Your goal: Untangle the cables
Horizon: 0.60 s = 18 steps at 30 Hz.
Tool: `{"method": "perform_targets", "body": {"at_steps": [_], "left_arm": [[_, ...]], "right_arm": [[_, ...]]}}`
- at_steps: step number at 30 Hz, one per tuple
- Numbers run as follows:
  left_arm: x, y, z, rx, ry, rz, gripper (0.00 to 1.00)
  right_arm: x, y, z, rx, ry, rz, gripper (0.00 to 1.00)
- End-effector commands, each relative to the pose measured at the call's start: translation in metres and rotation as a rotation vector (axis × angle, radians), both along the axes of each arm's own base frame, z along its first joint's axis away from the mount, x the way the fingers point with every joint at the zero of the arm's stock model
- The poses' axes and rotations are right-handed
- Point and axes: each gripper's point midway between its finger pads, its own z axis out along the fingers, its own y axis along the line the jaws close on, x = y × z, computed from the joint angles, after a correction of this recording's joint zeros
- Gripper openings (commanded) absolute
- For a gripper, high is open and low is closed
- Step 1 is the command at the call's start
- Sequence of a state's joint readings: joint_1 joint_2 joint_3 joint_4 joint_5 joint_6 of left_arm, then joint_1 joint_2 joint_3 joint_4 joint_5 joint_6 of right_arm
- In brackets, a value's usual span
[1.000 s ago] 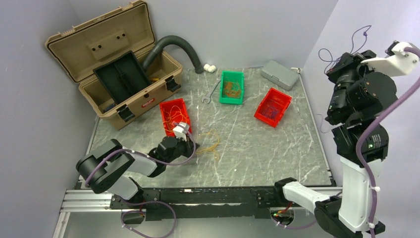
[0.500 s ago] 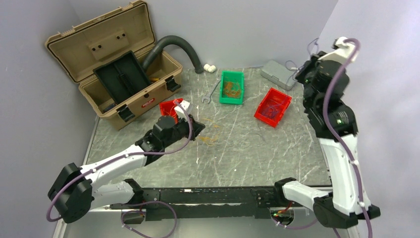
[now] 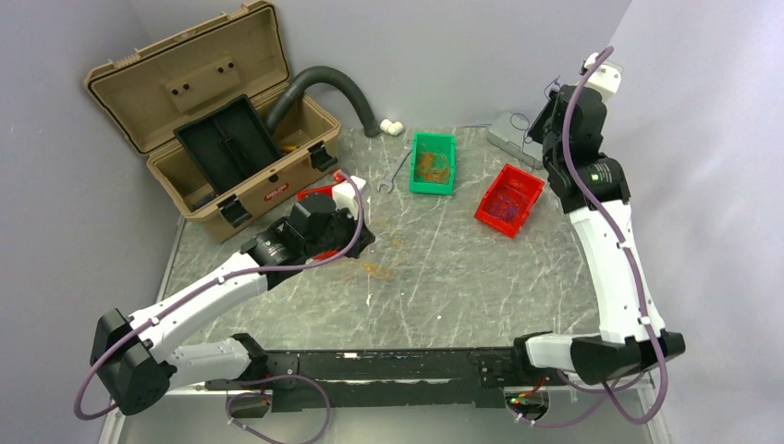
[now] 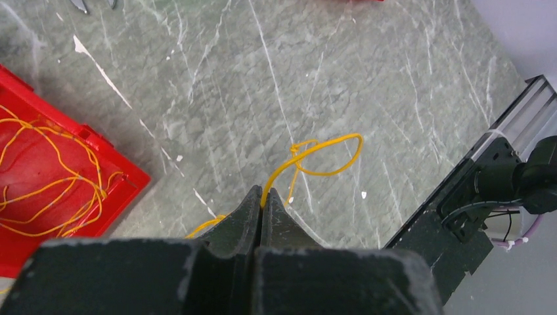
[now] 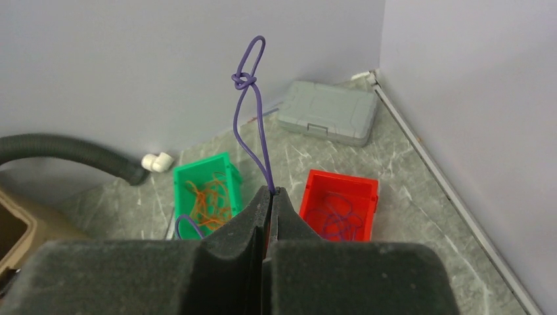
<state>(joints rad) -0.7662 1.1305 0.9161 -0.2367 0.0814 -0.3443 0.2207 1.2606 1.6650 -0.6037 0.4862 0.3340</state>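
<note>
The left gripper point(image 4: 263, 197) has its two dark, matt fingers pressed together on a thin yellow cable point(image 4: 297, 149). Past the tips the cable makes a small knot and then one open oval loop over the table point(image 4: 394, 72), a greenish-grey stone-look surface with white veins. Whether the loop rests on the surface cannot be told. Just beside it, at the left, is a red plastic bin point(image 4: 92, 134) with straight walls, which holds curly yellow cables point(image 4: 66, 190). On the other side of the loop runs the dark rail point(image 4: 453, 216) of the table's near edge, with flat stone between the two.

The right gripper point(image 5: 270, 191) is high up near the back right corner. Its foam-like fingers pinch a thin purple cable point(image 5: 243, 80), which stands up stiffly and ends in a knot with a narrow loop. Below it are a green bin point(image 5: 200, 169) with orange cables point(image 5: 210, 197), a second red bin point(image 5: 345, 177) with purple cables point(image 5: 338, 216), and a flat grey case point(image 5: 327, 111) near the back wall. The right wall point(image 5: 473, 98) is near this arm.
</note>
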Motion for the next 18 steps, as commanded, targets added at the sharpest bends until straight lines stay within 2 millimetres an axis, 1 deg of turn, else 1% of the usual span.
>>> {"method": "perform_targets", "body": {"at_steps": [1, 6, 12, 14, 17, 18], "left_arm": [[-0.007, 0.006, 0.024, -0.017, -0.023, -0.009, 0.00], [-0.008, 0.013, 0.031, -0.007, -0.032, 0.009, 0.00], [-0.011, 0.012, 0.040, -0.037, -0.039, 0.001, 0.00], [-0.012, 0.012, 0.042, -0.039, -0.040, 0.000, 0.00], [-0.012, 0.012, 0.047, -0.043, -0.046, 0.000, 0.00], [-0.012, 0.012, 0.048, -0.044, -0.047, -0.001, 0.00]], "right_arm": [[0.016, -0.009, -0.006, 0.035, 0.009, -0.003, 0.00], [0.020, -0.025, -0.027, 0.079, 0.035, -0.019, 0.00], [0.025, -0.040, -0.052, 0.108, 0.074, -0.047, 0.00], [0.026, -0.043, -0.062, 0.122, 0.085, -0.051, 0.00], [0.028, -0.041, -0.077, 0.139, 0.109, -0.042, 0.00], [0.028, -0.045, -0.081, 0.145, 0.116, -0.051, 0.00]]}}
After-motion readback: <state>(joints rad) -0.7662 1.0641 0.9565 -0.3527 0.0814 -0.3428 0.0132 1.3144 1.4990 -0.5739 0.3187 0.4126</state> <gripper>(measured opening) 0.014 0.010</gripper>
